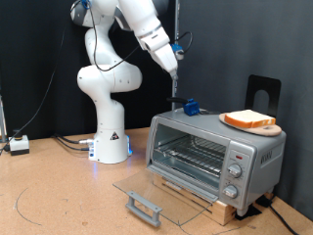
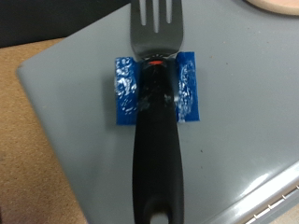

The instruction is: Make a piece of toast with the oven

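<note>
The oven point(image 1: 215, 154) stands door-down, its glass door point(image 1: 161, 195) flat at seven o'clock. On top, the piece of toast point(image 1: 248, 119) rests on a round board point(image 1: 262, 128). The gripper point(image 1: 175, 86) hangs above a blue-taped fork point(image 2: 154, 89); whether its claw is apart, I cannot tell.

Oven point(image 1: 215, 157) is being seated on a table point(image 1: 59, 196), right of the robot base point(image 1: 110, 137), door point(image 1: 161, 196) lowered toward the near side. Toast point(image 1: 246, 119) is being carried on a board point(image 1: 269, 129) on the oven's top, right side; fork point(image 2: 154, 112) is being stood at the top's left.
</note>
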